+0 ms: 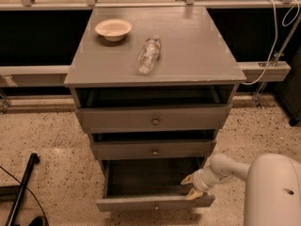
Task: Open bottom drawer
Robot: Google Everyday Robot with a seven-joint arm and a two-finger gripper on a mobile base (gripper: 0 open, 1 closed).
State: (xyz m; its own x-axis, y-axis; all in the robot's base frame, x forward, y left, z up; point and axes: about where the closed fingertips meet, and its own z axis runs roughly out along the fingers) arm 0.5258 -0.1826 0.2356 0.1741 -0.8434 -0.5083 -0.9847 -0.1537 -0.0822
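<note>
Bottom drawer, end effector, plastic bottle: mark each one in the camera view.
bottom drawer [134, 204], camera view, on its slim front panel.
end effector [188, 187], camera view, midway between its fingertips, at the drawer's right side.
plastic bottle [148, 55], camera view, middle of its clear body.

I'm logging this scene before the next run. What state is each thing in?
bottom drawer: pulled far out
middle drawer: slightly out
top drawer: slightly out
bowl: upright, looks empty
bottle: lying on its side
gripper: open, at the bottom drawer's right end, holding nothing
</note>
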